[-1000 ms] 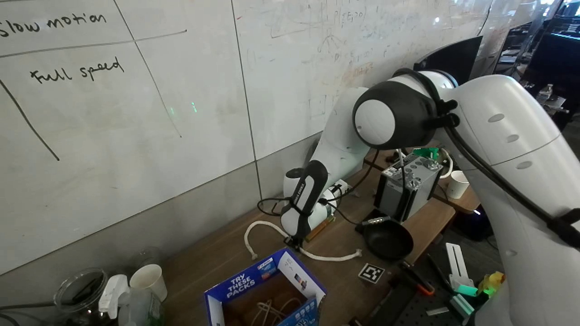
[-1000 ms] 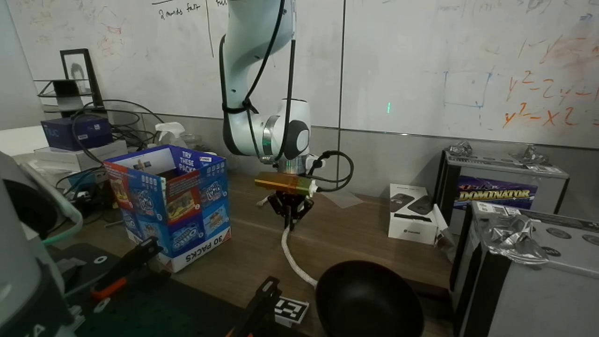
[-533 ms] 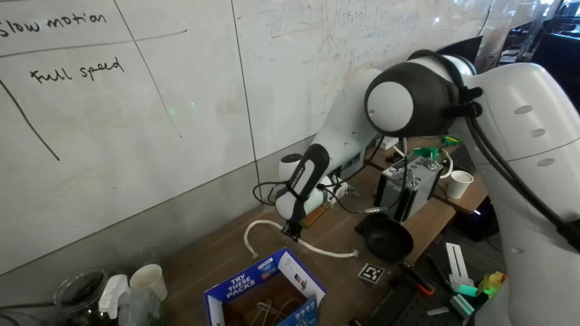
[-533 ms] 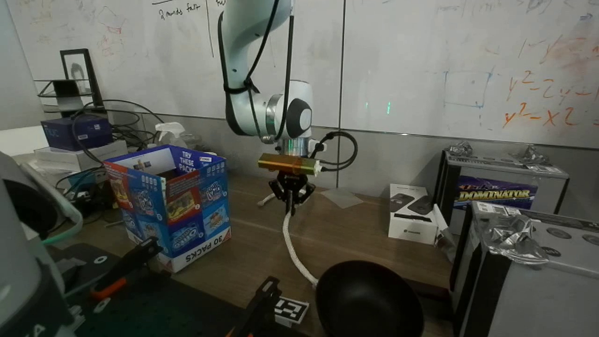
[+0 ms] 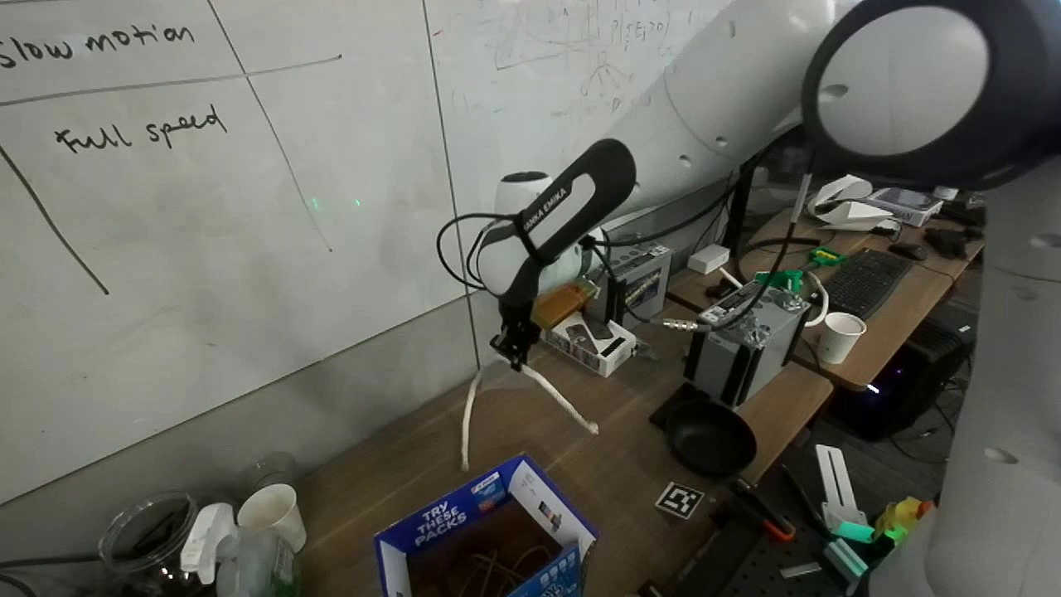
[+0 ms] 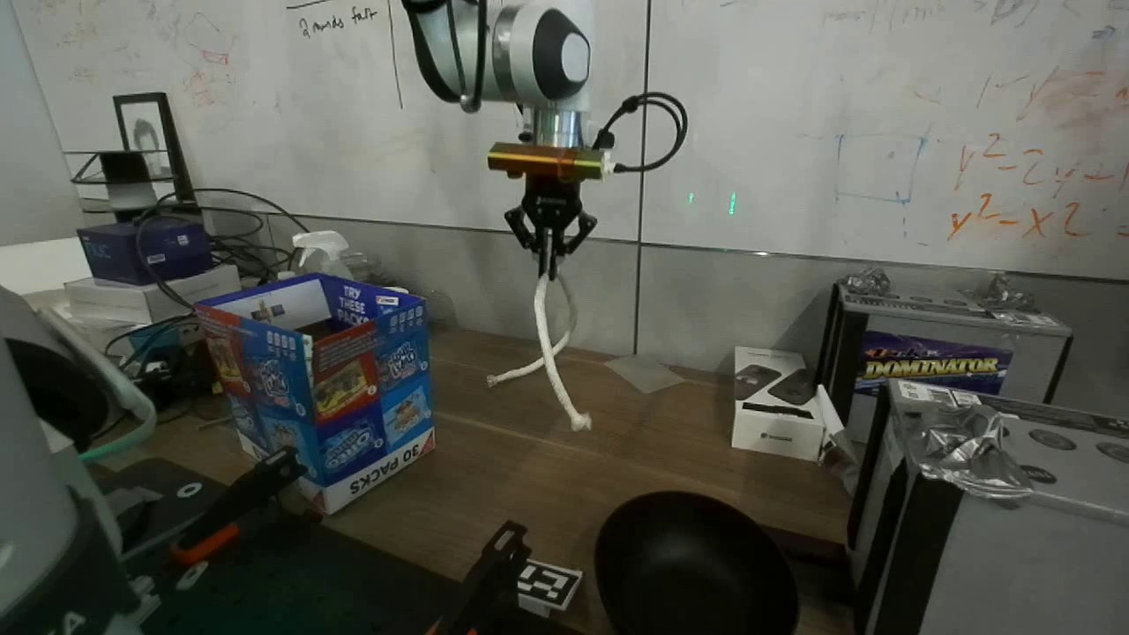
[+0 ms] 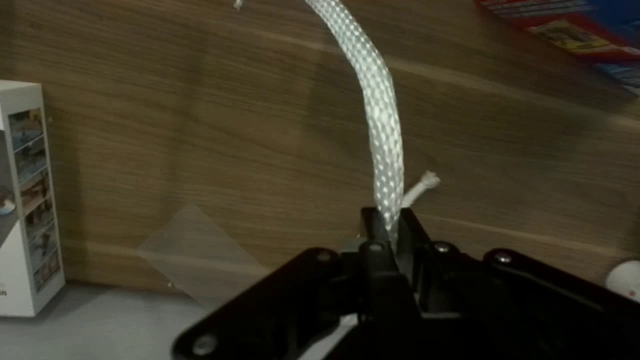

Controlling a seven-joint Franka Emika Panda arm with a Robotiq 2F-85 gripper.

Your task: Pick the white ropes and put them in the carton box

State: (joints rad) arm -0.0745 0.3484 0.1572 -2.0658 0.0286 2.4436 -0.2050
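Observation:
My gripper (image 6: pixel 548 269) is shut on a white rope (image 6: pixel 549 362), pinching it near its middle well above the table. Both ends hang down in both exterior views; whether the end nearer the wall touches the wood, I cannot tell. In the wrist view the braided rope (image 7: pixel 384 115) runs up from between the fingertips, and a frayed end shows beside them. The carton box (image 5: pixel 452 516), blue with white lettering, stands open-topped on the table, apart from the gripper. A tangle of thin pale cord (image 5: pixel 491 569) lies inside it.
A black pan (image 6: pixel 697 564) and a marker card (image 6: pixel 549 584) sit toward the front. A white phone box (image 6: pixel 776 406) and grey metal units (image 6: pixel 997 511) stand to one side. Near the carton are a spray bottle (image 5: pixel 249 555) and paper cup (image 5: pixel 272 518). A whiteboard wall (image 5: pixel 348 207) backs the table.
The gripper has risen high above the table, lifting the rope. Its long stretch that lay toward the pan now dangles in the air. The carton has stayed put.

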